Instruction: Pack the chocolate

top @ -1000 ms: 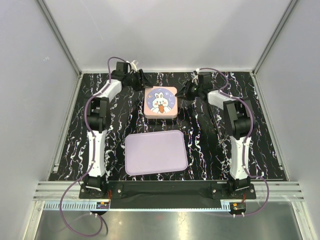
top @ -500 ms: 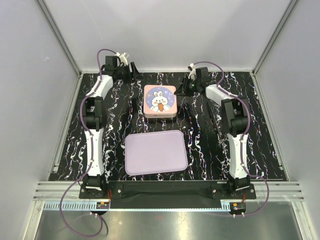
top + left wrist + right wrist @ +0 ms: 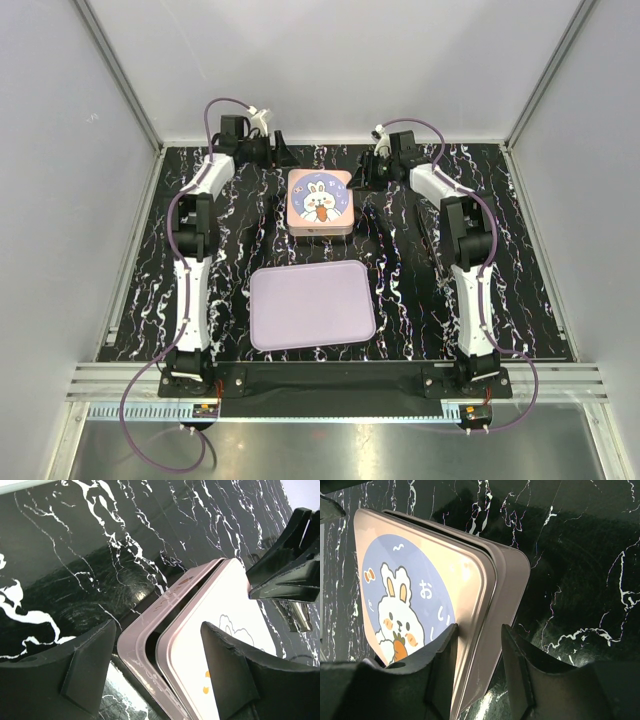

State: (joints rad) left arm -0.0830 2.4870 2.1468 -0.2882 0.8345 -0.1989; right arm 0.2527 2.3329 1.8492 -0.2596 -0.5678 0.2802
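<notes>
Tin (image 3: 320, 203), square, round-cornered, glossy marbled table (image 3: 420, 300), smooth lilac tray (image 3: 311, 305)

Our top camera sits fixed high above and behind the near edge of the black, white-veined marble-patterned table (image 3: 400, 300), looking down and forward from afar, so the whole tabletop fits. Our left wrist camera looks down at a slant, very close, onto one corner of the square pink metal tin with the rabbit lid (image 3: 220, 625). Our right wrist camera is equally close, facing another corner of the same tin (image 3: 420, 580). All three views share that tin (image 3: 321, 203).
</notes>
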